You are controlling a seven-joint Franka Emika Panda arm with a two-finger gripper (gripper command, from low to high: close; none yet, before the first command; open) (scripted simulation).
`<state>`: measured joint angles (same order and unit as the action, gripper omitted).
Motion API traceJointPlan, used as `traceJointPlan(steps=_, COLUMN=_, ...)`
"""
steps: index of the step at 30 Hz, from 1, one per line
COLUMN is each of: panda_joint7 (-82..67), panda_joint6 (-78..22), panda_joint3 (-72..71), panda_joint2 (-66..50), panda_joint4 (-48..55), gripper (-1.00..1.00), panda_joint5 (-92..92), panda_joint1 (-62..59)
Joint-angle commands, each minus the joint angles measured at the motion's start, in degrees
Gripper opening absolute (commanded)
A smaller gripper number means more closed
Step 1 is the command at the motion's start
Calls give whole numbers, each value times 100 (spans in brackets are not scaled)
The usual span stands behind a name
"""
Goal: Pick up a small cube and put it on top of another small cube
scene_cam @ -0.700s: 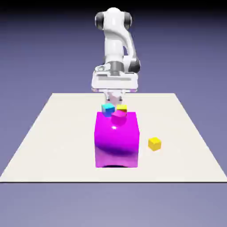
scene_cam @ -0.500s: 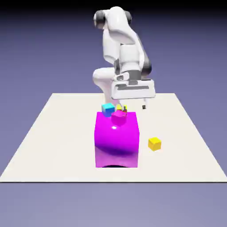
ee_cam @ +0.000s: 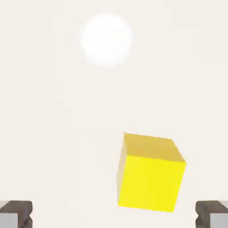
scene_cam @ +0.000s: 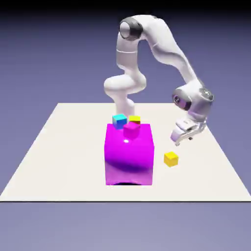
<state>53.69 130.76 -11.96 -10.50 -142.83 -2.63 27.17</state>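
Finding: off-centre approach over the lone yellow cube; crowded cubes behind the block

Gripper (scene_cam: 184, 141): fingers spread wide, nothing between the pads. It stands above and just to the right of the lone yellow cube (scene_cam: 171, 159), which rests on the table (scene_cam: 59, 162) right of centre in the lower half of the exterior view. Step in hand, as judged: lining up for the pick.

Hazard one: in the hand view the cube sits lower right of the middle, nearer the right-hand fingertip and slightly turned against the frame. Should the hand drop without correction, that finger could land on the cube's top or knock it aside. Closing on the turned faces could twist it or catch it by an edge.

Hazard two: in the exterior view the cyan cube (scene_cam: 119, 121), the magenta cube (scene_cam: 131, 128) and a second yellow cube (scene_cam: 134, 118) show bunched near the middle, at the far top edge of the large magenta block (scene_cam: 129, 157). Whether they touch cannot be told. If the stack is to be made there, a low carry could strike the block, and spread fingers could brush a neighbour on release.

Hazard three: an off-centre grip would carry through to placement, leaving the upper cube overhanging and liable to topple.
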Motion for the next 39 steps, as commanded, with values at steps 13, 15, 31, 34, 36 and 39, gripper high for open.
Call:
traceJointPlan(steps=13, panda_joint7=22, panda_joint6=192, panda_joint3=54, panda_joint2=-142, panda_joint4=-67, gripper=-100, panda_joint5=0, panda_joint1=-87)
traceJointPlan(steps=15, panda_joint7=24, panda_joint6=-262, panda_joint3=74, panda_joint2=201, panda_joint4=6, gripper=-100, panda_joint5=-55, panda_joint1=-422)
traceJointPlan(steps=31, panda_joint7=-1440, panda_joint6=-3691, panda_joint3=1191, panda_joint2=1455, panda_joint4=1844, gripper=-100, panda_joint5=-1770, panda_joint1=-1808)
traceJointPlan(steps=34, panda_joint7=-1262, panda_joint6=-4089, panda_joint3=1151, panda_joint2=2078, panda_joint4=1648, gripper=-100, panda_joint5=-1583, panda_joint1=-2223)
traceJointPlan(steps=36, panda_joint7=-998, panda_joint6=-4094, panda_joint3=1024, panda_joint2=2493, panda_joint4=1308, gripper=-100, panda_joint5=-1267, panda_joint1=-2384)
traceJointPlan(steps=39, panda_joint7=-602, panda_joint6=-4102, panda_joint3=834, panda_joint2=3116, panda_joint4=797, gripper=-100, panda_joint5=-794, panda_joint1=-2624)
